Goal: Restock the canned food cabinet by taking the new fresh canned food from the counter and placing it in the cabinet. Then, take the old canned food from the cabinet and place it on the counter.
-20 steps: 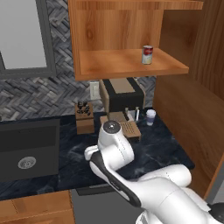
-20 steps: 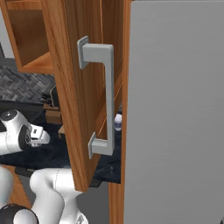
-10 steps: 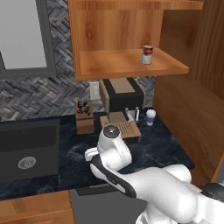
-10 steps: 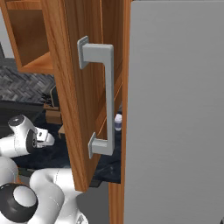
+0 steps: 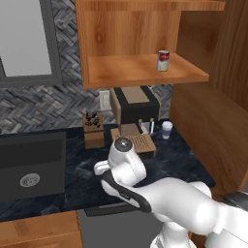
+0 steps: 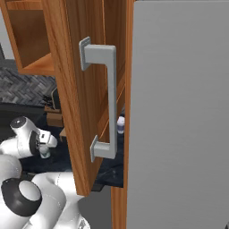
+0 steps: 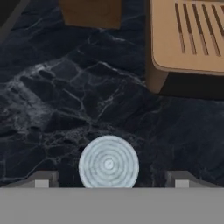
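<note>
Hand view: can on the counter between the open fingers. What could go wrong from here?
1. Fingers flank the can on the counter; sideways drift while lifting off could tip it.
2. Slatted wooden tray sits close; a swing that way may clip it.
3. Open cabinet door stands beside the arm; a wide swing could strike it.

No text, brand, number or sign can be read in any of the views. The red-and-white can (image 5: pixel 163 60) on the cabinet shelf (image 5: pixel 140 71) carries a label with a red band, but it is too small and blurred to make out any lettering. The can top (image 7: pixel 109 162) seen from the hand camera bears only plain concentric rings, with no print or stamp on it.
</note>
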Controlling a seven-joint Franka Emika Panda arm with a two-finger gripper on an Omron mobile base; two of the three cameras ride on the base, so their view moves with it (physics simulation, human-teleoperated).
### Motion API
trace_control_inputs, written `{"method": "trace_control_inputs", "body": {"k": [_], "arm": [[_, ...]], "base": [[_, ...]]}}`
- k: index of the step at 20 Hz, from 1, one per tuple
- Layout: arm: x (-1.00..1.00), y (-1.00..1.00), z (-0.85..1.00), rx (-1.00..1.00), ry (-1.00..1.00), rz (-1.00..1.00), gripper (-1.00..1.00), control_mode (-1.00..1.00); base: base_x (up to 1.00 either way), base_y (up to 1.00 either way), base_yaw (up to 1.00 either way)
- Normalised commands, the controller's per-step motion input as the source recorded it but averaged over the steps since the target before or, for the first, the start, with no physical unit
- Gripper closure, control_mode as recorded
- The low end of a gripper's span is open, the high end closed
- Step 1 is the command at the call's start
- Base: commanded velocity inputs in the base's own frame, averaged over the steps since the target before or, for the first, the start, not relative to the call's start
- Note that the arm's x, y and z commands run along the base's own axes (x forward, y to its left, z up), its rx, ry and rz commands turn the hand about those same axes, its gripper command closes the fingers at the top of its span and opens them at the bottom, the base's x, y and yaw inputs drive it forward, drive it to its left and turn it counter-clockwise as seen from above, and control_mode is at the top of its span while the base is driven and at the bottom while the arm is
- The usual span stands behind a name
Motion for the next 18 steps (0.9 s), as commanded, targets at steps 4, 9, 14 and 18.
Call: {"method": "trace_control_inputs", "body": {"k": [4, 9, 14, 18], "arm": [[-0.46, 0.20, 1.00, 0.00, -0.01, -0.10, -1.00, -1.00], [-0.99, 0.03, 0.99, 0.01, -0.05, -0.10, -1.00, -1.00], [-1.00, -0.13, 0.81, 0.07, -0.11, -0.04, -1.00, -1.00], [-1.00, -0.72, 0.70, 0.14, -0.18, 0.00, -1.00, -1.00]], "base": [[0.00, 0.00, 0.00], [0.00, 0.00, 0.00], [0.00, 0.00, 0.00], [0.00, 0.00, 0.00]]}}
